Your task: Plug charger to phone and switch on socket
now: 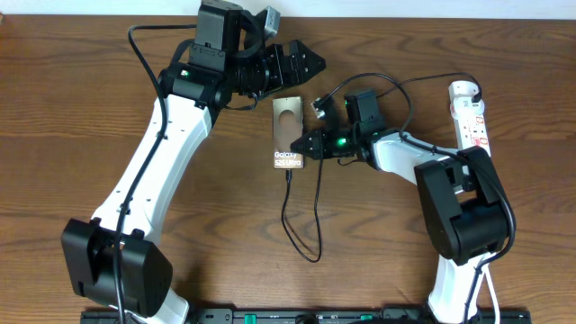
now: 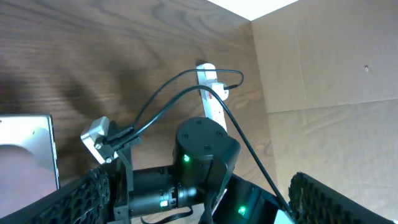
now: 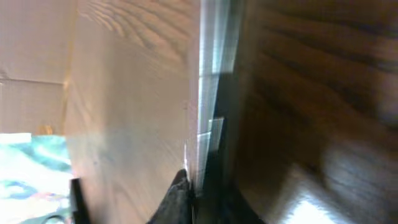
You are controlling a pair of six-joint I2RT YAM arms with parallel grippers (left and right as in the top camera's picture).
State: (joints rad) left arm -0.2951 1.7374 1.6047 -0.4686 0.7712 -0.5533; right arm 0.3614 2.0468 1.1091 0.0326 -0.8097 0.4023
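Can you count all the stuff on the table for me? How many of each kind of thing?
Phone: 1
Black charger cable: 1
White power strip: 1
Robot arms: 2, the left arm and the right arm
Total: 5

Counter (image 1: pixel 378 261): brown wood grain seen throughout. Phone (image 1: pixel 289 135), centre: light tan, darker brownish oval, white lettering. Socket (image 1: pixel 472 112), upper right: white, red markings. Charger cable (image 1: pixel 284 220): black. Arm links (image 1: pixel 153 166): white; joints black, green lights noted.
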